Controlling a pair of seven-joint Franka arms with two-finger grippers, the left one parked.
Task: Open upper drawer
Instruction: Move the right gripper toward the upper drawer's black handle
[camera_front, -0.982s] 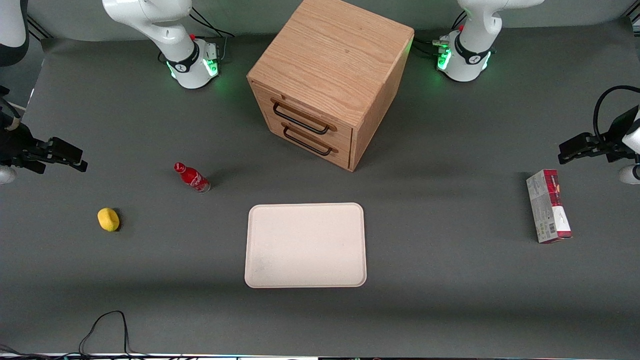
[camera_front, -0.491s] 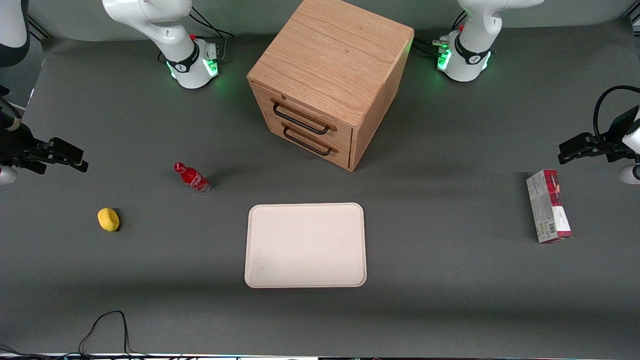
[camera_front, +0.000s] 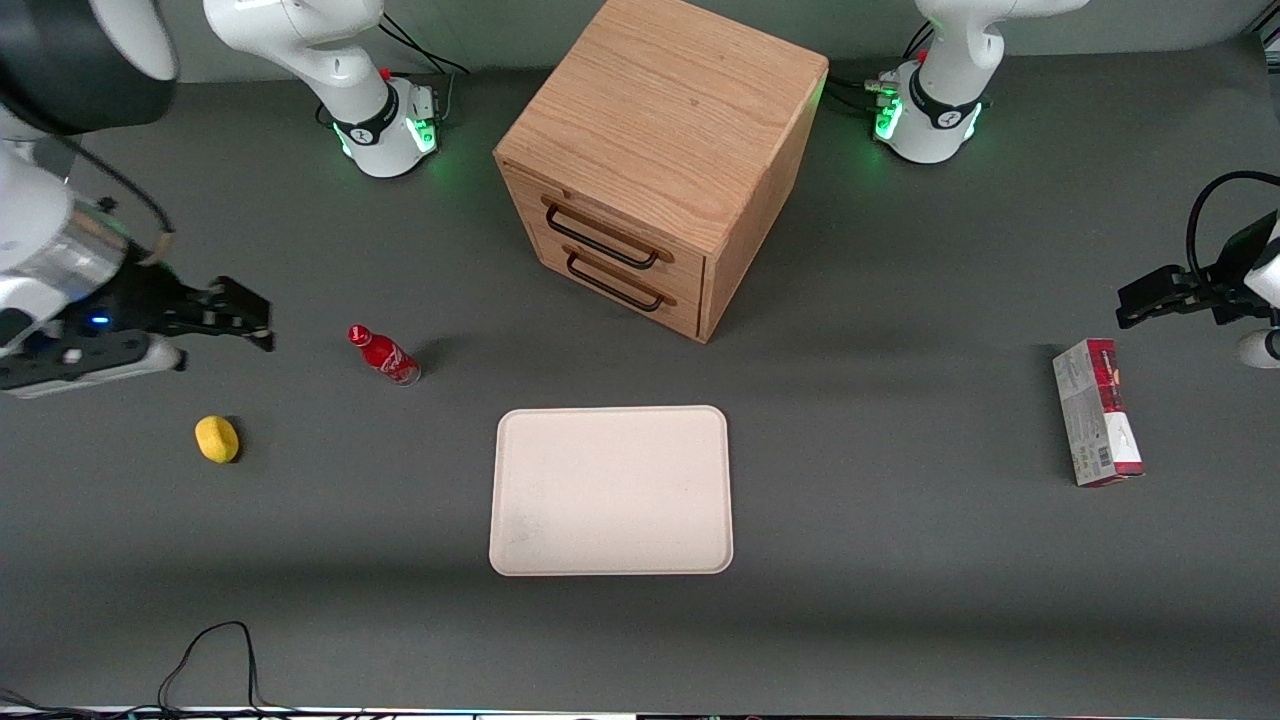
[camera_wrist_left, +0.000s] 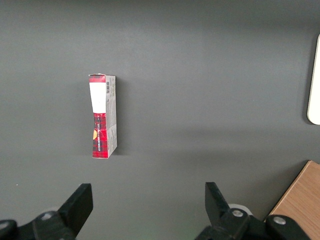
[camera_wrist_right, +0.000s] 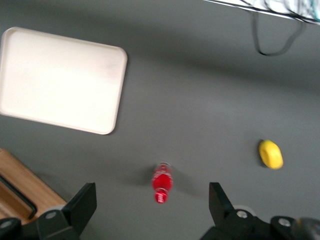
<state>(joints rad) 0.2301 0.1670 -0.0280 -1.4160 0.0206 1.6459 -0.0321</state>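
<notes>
The light oak cabinet (camera_front: 660, 150) stands at the back middle of the table. Its upper drawer (camera_front: 610, 232) is shut, wood front with a long black wire handle (camera_front: 600, 240). The bottom drawer (camera_front: 620, 285) below it is shut too. My right gripper (camera_front: 255, 325) is open and empty, high over the table toward the working arm's end, well away from the cabinet and beside the red bottle. In the right wrist view the two black fingers (camera_wrist_right: 82, 202) stand wide apart with the bottle (camera_wrist_right: 162, 181) between them far below, and a corner of the cabinet (camera_wrist_right: 17, 187) shows.
A red bottle (camera_front: 383, 354) stands on the table between gripper and cabinet. A yellow lemon (camera_front: 217, 439) lies nearer the front camera. A white tray (camera_front: 611, 490) lies in front of the cabinet. A red and grey box (camera_front: 1096, 412) lies toward the parked arm's end.
My right gripper has moved in from the table's end toward the bottle and the cabinet, and more of the arm now shows. The drawers and objects have not moved.
</notes>
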